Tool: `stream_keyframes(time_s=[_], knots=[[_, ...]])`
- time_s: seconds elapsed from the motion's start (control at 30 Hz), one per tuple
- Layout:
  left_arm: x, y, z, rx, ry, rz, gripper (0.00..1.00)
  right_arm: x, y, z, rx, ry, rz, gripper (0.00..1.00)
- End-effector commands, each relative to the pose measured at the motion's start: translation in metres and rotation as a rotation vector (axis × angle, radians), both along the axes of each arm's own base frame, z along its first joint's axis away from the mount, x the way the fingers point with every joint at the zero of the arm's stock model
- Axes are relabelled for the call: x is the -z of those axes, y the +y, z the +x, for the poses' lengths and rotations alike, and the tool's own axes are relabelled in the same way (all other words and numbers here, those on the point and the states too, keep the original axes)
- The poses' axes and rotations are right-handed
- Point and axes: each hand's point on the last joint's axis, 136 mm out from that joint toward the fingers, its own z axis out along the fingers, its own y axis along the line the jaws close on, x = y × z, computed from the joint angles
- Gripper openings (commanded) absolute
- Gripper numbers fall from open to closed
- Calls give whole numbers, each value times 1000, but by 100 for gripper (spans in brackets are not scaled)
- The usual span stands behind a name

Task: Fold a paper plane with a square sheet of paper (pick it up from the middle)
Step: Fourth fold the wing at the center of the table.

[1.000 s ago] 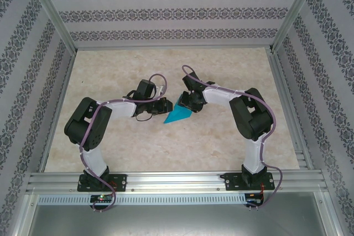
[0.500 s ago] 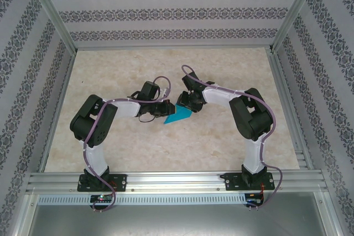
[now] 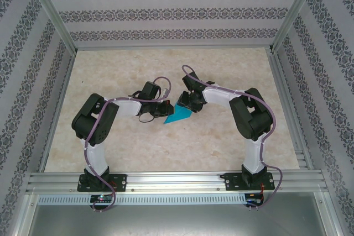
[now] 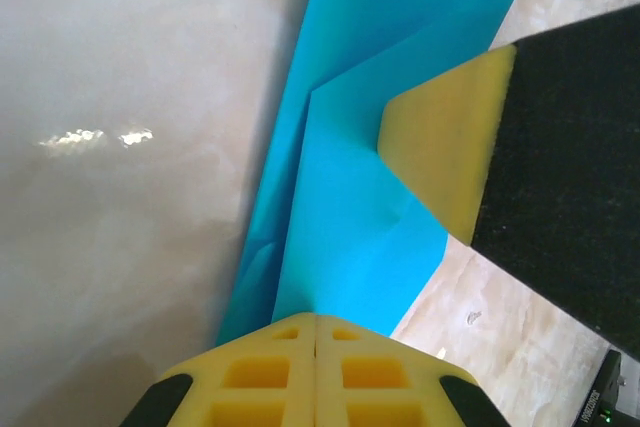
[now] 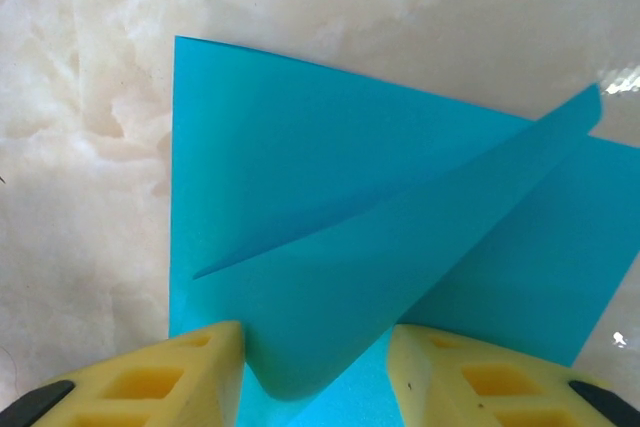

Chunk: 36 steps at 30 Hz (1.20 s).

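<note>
left gripper (image 4: 315, 321) — shut empty over blue paper (image 5: 300, 147) edge | right gripper (image 5: 315, 349) — jaws apart (astride a curled flap) | paper part-folded

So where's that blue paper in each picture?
Top external: the blue paper lies mid-picture on the marbled tabletop.
Left wrist: centre, running up from the left pincer.
Right wrist: centre, flap curling between the fingers of the right pincer.
Shared landmark: that marbled tabletop.
</note>
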Motion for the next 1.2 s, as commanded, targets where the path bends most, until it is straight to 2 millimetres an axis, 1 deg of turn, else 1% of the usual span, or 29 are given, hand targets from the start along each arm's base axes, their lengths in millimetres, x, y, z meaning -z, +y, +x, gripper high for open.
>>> stream_keyframes(time_s=[0.0,0.13,0.23,0.57,0.87,1.17], knots=[[3,-2,2,17,-16,27,7,56,-38,-43,37,204,-147,45],[3,-1,2,15,-19,36,6,57,-37,-42,34,205,-140,45],[5,2,2,11,-16,48,6,57,-36,-41,31,207,-137,48],[10,5,2,3,-10,75,6,63,-38,-44,37,228,-148,48],[13,8,2,-1,-5,93,6,67,-37,-46,29,245,-146,48],[20,10,-1,-6,17,111,5,66,-34,-44,19,242,-139,51]])
